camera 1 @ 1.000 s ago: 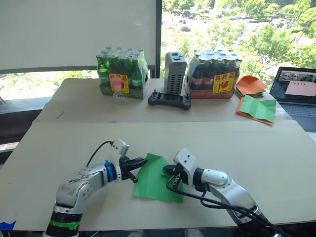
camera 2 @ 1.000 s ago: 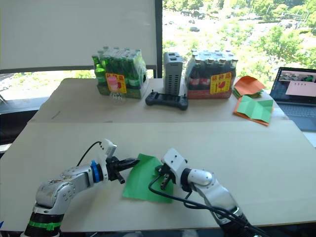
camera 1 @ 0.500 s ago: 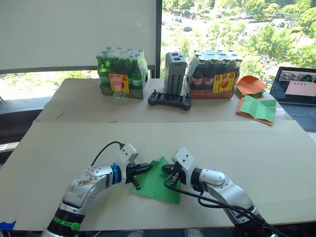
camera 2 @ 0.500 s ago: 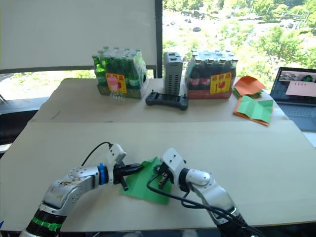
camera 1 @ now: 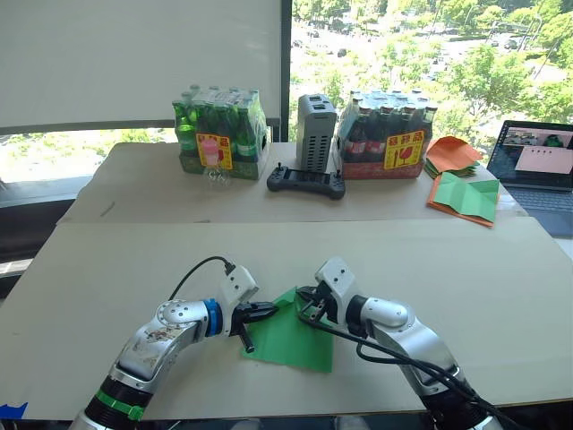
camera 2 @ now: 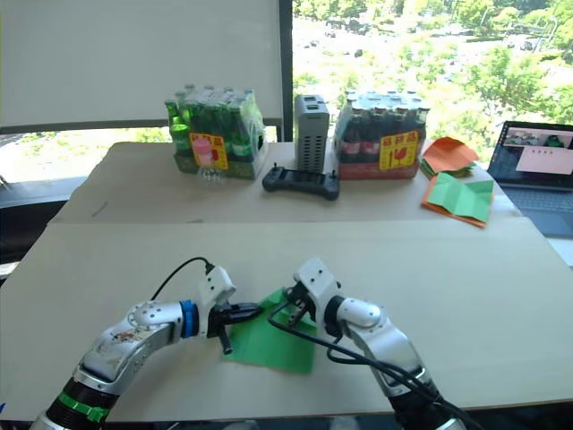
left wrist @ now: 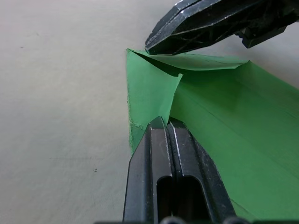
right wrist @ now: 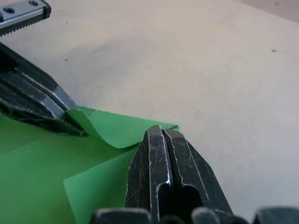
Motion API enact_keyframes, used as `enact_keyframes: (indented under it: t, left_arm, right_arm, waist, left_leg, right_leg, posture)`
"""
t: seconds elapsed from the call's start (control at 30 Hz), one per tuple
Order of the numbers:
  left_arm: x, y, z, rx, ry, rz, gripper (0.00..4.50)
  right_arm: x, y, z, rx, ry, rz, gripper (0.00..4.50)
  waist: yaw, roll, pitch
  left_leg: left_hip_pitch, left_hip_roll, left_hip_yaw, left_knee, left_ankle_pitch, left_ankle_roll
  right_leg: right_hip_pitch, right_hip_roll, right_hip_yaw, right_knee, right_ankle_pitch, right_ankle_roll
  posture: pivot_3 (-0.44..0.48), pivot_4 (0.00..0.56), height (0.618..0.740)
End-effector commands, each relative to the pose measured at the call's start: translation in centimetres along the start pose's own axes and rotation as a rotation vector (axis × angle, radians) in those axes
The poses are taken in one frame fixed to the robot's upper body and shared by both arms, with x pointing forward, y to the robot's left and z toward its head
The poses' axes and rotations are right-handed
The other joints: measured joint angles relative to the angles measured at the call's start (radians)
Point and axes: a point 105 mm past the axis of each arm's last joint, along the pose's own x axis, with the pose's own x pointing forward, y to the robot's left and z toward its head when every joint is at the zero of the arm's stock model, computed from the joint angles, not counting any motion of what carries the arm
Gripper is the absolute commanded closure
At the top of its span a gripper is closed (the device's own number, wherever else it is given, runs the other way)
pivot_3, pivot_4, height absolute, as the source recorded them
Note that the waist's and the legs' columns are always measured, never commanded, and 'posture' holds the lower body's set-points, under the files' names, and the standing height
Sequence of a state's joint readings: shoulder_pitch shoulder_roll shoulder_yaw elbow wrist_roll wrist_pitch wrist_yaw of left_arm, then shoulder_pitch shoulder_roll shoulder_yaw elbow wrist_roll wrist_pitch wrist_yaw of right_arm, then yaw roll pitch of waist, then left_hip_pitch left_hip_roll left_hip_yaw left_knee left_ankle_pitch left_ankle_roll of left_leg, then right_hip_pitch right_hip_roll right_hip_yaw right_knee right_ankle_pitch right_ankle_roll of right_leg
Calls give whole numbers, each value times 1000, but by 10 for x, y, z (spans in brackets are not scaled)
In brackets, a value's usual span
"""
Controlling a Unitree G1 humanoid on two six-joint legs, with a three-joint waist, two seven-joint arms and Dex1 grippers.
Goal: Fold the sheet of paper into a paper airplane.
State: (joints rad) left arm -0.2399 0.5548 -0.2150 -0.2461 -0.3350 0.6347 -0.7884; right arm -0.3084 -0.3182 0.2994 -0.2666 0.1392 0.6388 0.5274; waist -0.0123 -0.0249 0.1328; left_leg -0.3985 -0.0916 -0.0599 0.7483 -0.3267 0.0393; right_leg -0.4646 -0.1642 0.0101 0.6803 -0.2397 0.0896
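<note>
Green paper, the creased sheet of paper (camera 1: 291,336), was seen lying on the near part of the pale table (camera 1: 483,278), between the two arms. Its far corner was lifted and curled over, and both grippers were met there. The left gripper (camera 1: 269,313) was closed, its two black fingers pressed together on the raised flap of the sheet's edge, as shown in the left wrist view (left wrist: 169,128). The right gripper (camera 1: 304,299) was likewise closed, its fingers together on the folded corner just beside the other gripper's tip (right wrist: 163,133). At the far end of the table were set a pack of green bottles (camera 1: 219,132), a pack of dark bottles (camera 1: 387,134), a grey box (camera 1: 315,132), a black controller (camera 1: 307,181), a stack of orange papers (camera 1: 451,154), a green sheet with orange edges (camera 1: 466,197) and a laptop (camera 1: 542,170).
</note>
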Motion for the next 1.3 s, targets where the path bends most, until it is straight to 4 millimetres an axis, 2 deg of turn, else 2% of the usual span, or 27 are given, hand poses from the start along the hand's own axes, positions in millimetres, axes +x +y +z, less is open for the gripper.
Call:
enact_keyframes:
  t: [0.03,0.13,0.47,0.5,0.53,0.77,0.87,0.9,1.07,1.17,1.3]
  left_arm:
    - [2,-4,-9,12,46,-19,4466]
    - [2,-4,-9,15,47,-20,4466]
    - [2,-2,-6,18,41,-19,4466]
    - [1,-2,-6,17,41,-20,3942]
    - [0,-2,-5,19,39,-24,3772]
    - [-15,9,20,7,-22,-24,1441]
    - [-21,18,35,-1,-67,-23,1441]
    - [-23,21,42,-7,-91,-30,1661]
    - [-16,20,56,-18,-144,-92,3347]
    - [0,29,49,8,-97,-47,4337]
    - [18,23,40,26,-65,-76,4441]
  right_arm:
    - [4,-7,13,-28,-54,-38,4500]
    - [8,-6,11,-37,-51,-39,4500]
    - [10,-3,-13,-63,68,-37,4500]
    - [10,-3,-14,-62,69,-36,4500]
    - [10,-3,-14,-62,68,-36,4500]
    - [11,-2,-12,-63,65,-34,4500]
    - [13,-1,-12,-64,63,-33,4500]
    - [13,-1,-11,-63,61,-34,4500]
    - [11,-3,-12,-66,63,-41,4500]
    - [11,-3,-12,-64,63,-45,4500]
    - [11,-2,-11,-67,59,-48,4500]
  waist:
    - [0,0,0]
    - [0,0,0]
    - [0,0,0]
    - [0,0,0]
    - [0,0,0]
    - [-1,0,0]
    - [0,0,0]
    - [0,0,0]
    - [-2,0,0]
    - [-1,0,0]
    - [-1,0,0]
  left_leg:
    - [0,0,0,0,0,0]
    - [0,0,0,0,0,0]
    - [1,0,0,0,0,0]
    - [1,0,0,0,0,0]
    - [1,0,0,0,0,0]
    - [1,0,0,0,0,0]
    - [1,0,0,0,0,0]
    - [1,0,0,0,0,0]
    - [1,0,0,0,0,0]
    - [1,0,0,0,0,0]
    - [0,0,0,0,0,0]
  right_leg:
    - [0,0,0,0,0,0]
    - [0,0,0,0,0,0]
    - [1,0,0,0,0,0]
    - [1,0,0,0,0,0]
    - [1,0,0,0,0,0]
    - [0,0,0,0,0,0]
    - [0,0,0,1,0,0]
    - [0,0,0,1,0,0]
    - [0,0,0,1,0,0]
    - [0,0,0,0,0,0]
    - [1,0,0,0,0,0]
  posture:
    - [0,150,678]
    - [0,150,678]
    - [0,150,678]
    - [0,150,678]
    - [0,150,678]
    - [0,150,678]
    - [0,150,678]
    - [0,150,678]
    - [0,150,678]
    - [0,150,678]
    - [0,150,678]
